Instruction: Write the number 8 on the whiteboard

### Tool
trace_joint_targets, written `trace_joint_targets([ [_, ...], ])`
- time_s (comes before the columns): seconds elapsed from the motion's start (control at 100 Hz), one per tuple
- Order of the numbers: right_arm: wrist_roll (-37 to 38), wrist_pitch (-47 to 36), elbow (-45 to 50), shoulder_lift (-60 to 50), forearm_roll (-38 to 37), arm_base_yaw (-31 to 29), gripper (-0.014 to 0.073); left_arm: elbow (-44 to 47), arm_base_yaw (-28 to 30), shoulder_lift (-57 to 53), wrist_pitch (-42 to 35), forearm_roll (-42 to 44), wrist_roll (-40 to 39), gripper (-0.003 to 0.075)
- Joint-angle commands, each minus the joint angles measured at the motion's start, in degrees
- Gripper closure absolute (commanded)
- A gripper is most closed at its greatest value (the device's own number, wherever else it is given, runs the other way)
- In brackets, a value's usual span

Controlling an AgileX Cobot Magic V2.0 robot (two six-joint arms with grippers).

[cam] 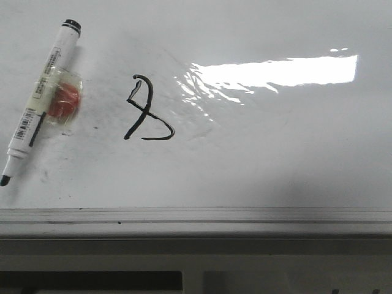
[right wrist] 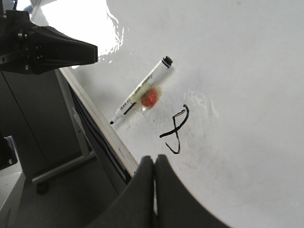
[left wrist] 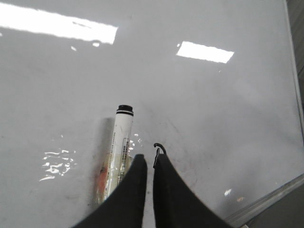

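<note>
The number 8 (cam: 147, 111) is a black figure with a narrow top loop and an open curved bottom, left of centre on the whiteboard (cam: 275, 165). It also shows in the right wrist view (right wrist: 176, 129); only its tip (left wrist: 160, 146) shows in the left wrist view. A white marker (cam: 43, 98), uncapped, lies on the board left of the 8. My left gripper (left wrist: 149, 159) hovers over the board beside the marker (left wrist: 121, 142), jaws nearly together and empty. My right gripper (right wrist: 154, 159) is shut and empty near the board's edge. Neither gripper shows in the front view.
An orange lump (cam: 63, 101) is taped to the marker's side. A bright glare patch (cam: 275, 72) lies right of the 8. A grey metal ledge (cam: 196, 215) runs along the board's near edge. A dark arm part (right wrist: 42, 47) shows beyond the ledge (right wrist: 102, 128).
</note>
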Motion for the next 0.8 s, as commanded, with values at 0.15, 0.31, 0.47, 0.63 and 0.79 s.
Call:
trace_joint_targets([
  [0.15, -0.08, -9.77, 12.82, -17.99, -2.6, 0.02, 0.0657, 6.75, 0.13, -16.97, -3.4, 2.43, -0.15, 0.0741],
  [0.31, -0.08, -9.52, 16.64, -26.58, -2.6, 0.02, 0.0657, 9.87, 0.13, -22.54, -3.4, 2.43, -0.15, 0.0741],
  [0.47, -0.08, -9.24, 17.67, -29.4, -2.6, 0.02, 0.0657, 11.39, 0.13, -22.83, -3.5, 2.43, -0.15, 0.0741],
  [0.63, -0.08, -9.24, 17.67, -29.49, -2.6, 0.02, 0.0657, 12.82, 0.13, -22.83, -3.5, 2.43, -0.15, 0.0741],
  [0.79, -0.08, -9.24, 17.67, -29.49, -2.6, 0.02, 0.0657, 13.57, 1.02, -24.51, -3.44, 2.43, -0.15, 0.0741],
])
